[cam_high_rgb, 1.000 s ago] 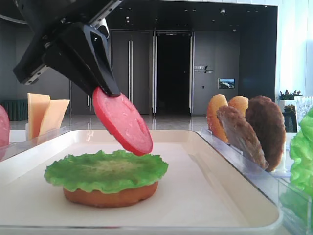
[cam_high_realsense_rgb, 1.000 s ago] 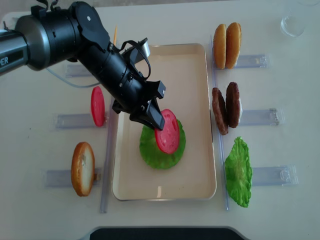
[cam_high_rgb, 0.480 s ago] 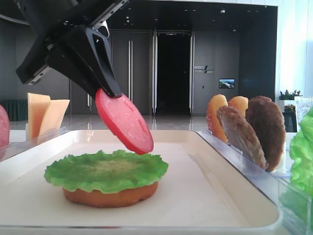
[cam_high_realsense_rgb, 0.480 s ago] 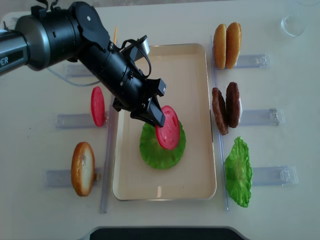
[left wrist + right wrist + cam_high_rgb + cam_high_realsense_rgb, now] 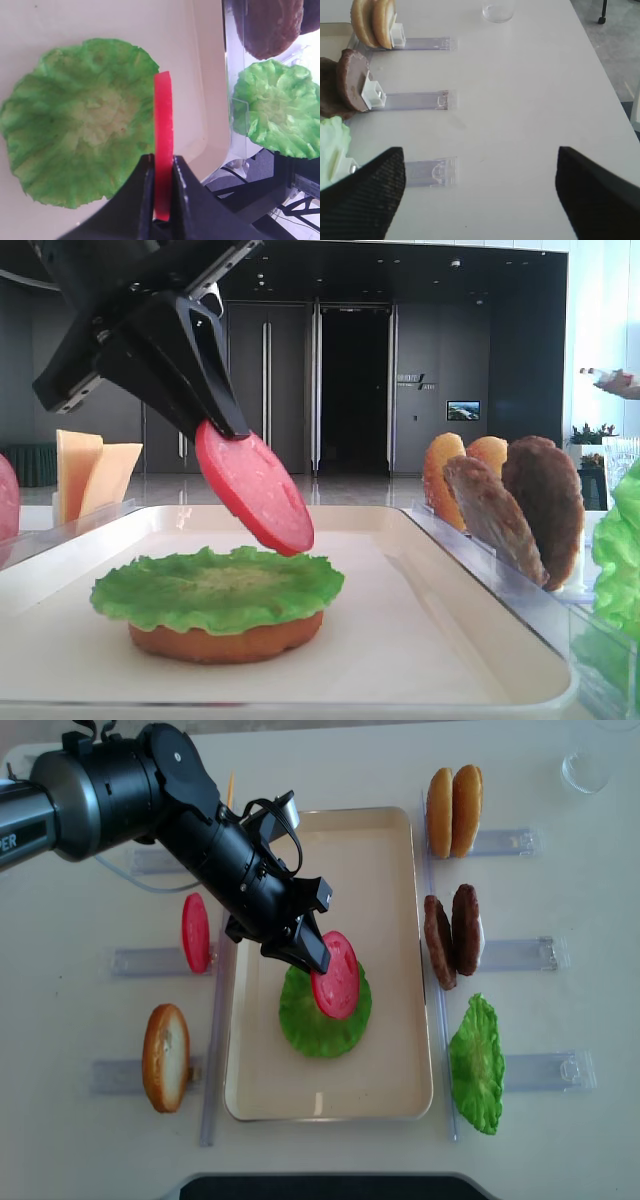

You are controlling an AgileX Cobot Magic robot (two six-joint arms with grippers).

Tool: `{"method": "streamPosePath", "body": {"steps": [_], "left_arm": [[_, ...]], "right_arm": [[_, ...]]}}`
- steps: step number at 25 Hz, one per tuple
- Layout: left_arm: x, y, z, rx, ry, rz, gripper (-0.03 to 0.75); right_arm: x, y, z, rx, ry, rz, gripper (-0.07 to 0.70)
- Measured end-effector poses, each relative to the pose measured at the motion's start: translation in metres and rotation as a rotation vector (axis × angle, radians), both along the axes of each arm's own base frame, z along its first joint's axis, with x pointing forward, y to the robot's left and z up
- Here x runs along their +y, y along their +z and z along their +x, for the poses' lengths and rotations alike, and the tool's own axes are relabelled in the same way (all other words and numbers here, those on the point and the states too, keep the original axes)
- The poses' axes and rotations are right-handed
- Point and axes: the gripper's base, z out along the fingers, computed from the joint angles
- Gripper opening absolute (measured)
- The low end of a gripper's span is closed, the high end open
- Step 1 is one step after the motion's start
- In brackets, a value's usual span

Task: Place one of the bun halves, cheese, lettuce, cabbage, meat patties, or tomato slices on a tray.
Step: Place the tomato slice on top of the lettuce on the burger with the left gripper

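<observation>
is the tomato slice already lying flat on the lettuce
No: in the side view the tomato slice hangs tilted in the left claw, its lower edge just above the lettuce.

You see only the rim of the bun half [image 5: 225,638] under the lettuce [image 5: 217,587]. The picture's edge cuts off a second tomato slice [image 5: 6,508] at left. The right tool's fingertips [image 5: 362,197] show as blurred dark shapes.

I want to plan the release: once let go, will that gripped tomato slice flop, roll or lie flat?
The tomato slice is probably stiff: pinched at one edge by the left gripper, it juts out unbent. It hangs tilted above the lettuce, so it should tip flat, though it might slide on the ruffled leaf.
</observation>
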Motion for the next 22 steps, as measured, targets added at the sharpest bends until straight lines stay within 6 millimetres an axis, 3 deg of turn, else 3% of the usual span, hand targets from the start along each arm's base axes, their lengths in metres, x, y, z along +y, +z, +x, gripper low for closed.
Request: {"method": "streamPosePath", "body": {"steps": [13, 22], "left_arm": [[-0.001, 0.000, 0.001, -0.009, 0.014, -0.008, 0.048], [-0.006, -0.012, 0.003, 0.019, 0.007, -0.021, 0.048]], "right_arm": [[0.000, 0.000, 0.000, 0.000, 0.000, 0.000, 0.580], [0.000, 0.000, 0.000, 0.000, 0.000, 0.000, 0.580]]}}
